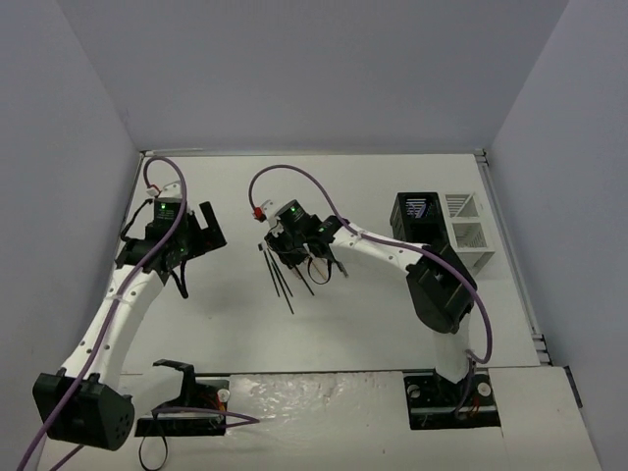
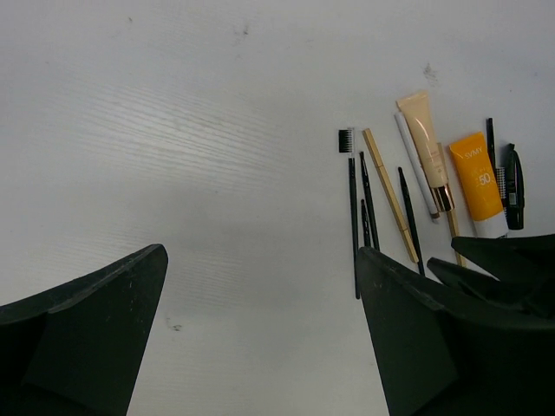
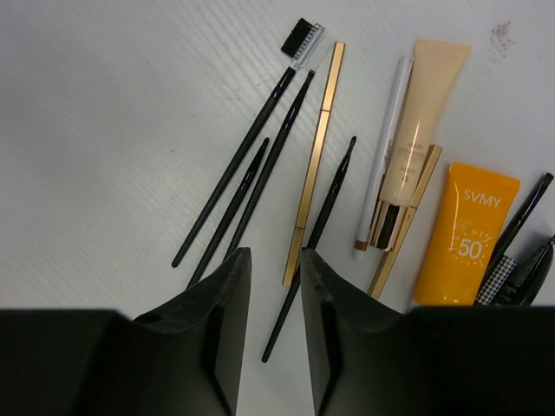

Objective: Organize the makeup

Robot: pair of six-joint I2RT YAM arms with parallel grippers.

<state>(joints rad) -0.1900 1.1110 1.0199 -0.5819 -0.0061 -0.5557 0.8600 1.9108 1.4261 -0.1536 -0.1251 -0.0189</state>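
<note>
Right wrist view showed me the right gripper [image 3: 269, 260] narrowly apart astride a thin black brush [image 3: 316, 230] among the makeup [image 3: 425, 113] laid side by side on the table [image 3: 104, 130], while the left gripper [image 2: 262, 253] gaped wide.

Table [image 3: 104, 104]: matt white, finely ribbed. Gold pencil [image 3: 314, 165]: glossy, metallic-looking. Orange tube [image 3: 464, 238]: smooth, glossy plastic. Beige tube [image 3: 429, 104]: satin plastic with a shiny gold collar. Black brushes [image 3: 251, 121]: smooth handles, dull sheen.

L arm [image 1: 116, 306] bent, jaws wide, R arm [image 1: 385, 251] bent, reaching left, jaws narrowly apart
</note>
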